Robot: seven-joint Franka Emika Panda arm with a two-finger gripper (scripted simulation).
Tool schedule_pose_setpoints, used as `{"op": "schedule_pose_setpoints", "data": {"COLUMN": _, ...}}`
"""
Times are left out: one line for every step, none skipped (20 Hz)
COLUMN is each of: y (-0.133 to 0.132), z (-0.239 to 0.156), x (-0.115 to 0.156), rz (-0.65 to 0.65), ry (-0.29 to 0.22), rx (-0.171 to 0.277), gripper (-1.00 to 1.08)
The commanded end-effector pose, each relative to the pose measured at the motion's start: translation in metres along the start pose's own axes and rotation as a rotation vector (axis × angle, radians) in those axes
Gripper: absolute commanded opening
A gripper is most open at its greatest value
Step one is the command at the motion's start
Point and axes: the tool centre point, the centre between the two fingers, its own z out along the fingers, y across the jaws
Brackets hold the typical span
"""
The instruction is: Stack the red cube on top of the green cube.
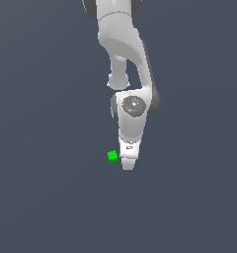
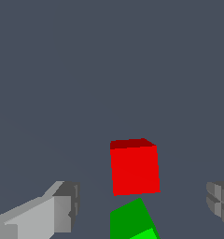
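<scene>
Gripper (image 2: 142, 205) spread wide, red cube (image 2: 134, 167) resting between the fingers just beside the green cube (image 2: 131, 219), which in the exterior view sits just left of centre, below the middle.

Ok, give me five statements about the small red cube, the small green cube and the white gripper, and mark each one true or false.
1. The white gripper is open. True.
2. The small red cube is clamped between the fingers. False: it sits between them with a gap on both sides.
3. The small green cube is stacked on the red cube. False: in the wrist view both sit apart on the grey floor.
4. In the exterior view the red cube is hidden. True: only the green cube shows beside the gripper.
5. The green cube is blue-tinted. False: it is bright green.
</scene>
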Motion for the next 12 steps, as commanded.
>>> {"op": "schedule_pose_setpoints", "data": {"y": 0.0, "z": 0.0026, "x": 0.0014, "rz": -0.04, "ry": 0.0, "rx": -0.001, "gripper": 1.0}}
{"op": "schedule_pose_setpoints", "data": {"y": 0.0, "z": 0.0034, "x": 0.0018, "rz": -0.051, "ry": 0.0, "rx": -0.001, "gripper": 1.0}}
{"op": "schedule_pose_setpoints", "data": {"y": 0.0, "z": 0.0041, "x": 0.0022, "rz": -0.061, "ry": 0.0, "rx": -0.001, "gripper": 1.0}}
{"op": "schedule_pose_setpoints", "data": {"y": -0.0001, "z": 0.0046, "x": 0.0025, "rz": -0.07, "ry": 0.0, "rx": -0.002, "gripper": 1.0}}
{"op": "schedule_pose_setpoints", "data": {"y": -0.0001, "z": 0.0051, "x": 0.0027, "rz": -0.076, "ry": 0.0, "rx": -0.002, "gripper": 1.0}}
{"op": "schedule_pose_setpoints", "data": {"y": -0.0001, "z": 0.0054, "x": 0.0029, "rz": -0.081, "ry": -0.001, "rx": -0.002, "gripper": 1.0}}
{"op": "schedule_pose_setpoints", "data": {"y": -0.0002, "z": 0.0057, "x": 0.003, "rz": -0.084, "ry": -0.001, "rx": -0.002, "gripper": 1.0}}
{"op": "schedule_pose_setpoints", "data": {"y": -0.0002, "z": 0.0058, "x": 0.003, "rz": -0.086, "ry": -0.001, "rx": -0.002, "gripper": 1.0}}
{"op": "schedule_pose_setpoints", "data": {"y": -0.0002, "z": 0.0058, "x": 0.003, "rz": -0.086, "ry": -0.001, "rx": -0.002, "gripper": 1.0}}
{"op": "schedule_pose_setpoints", "data": {"y": -0.0002, "z": 0.0057, "x": 0.003, "rz": -0.084, "ry": -0.001, "rx": -0.002, "gripper": 1.0}}
{"op": "schedule_pose_setpoints", "data": {"y": -0.0002, "z": 0.0055, "x": 0.0029, "rz": -0.081, "ry": -0.001, "rx": -0.002, "gripper": 1.0}}
{"op": "schedule_pose_setpoints", "data": {"y": -0.0002, "z": 0.0052, "x": 0.0027, "rz": -0.077, "ry": -0.001, "rx": -0.002, "gripper": 1.0}}
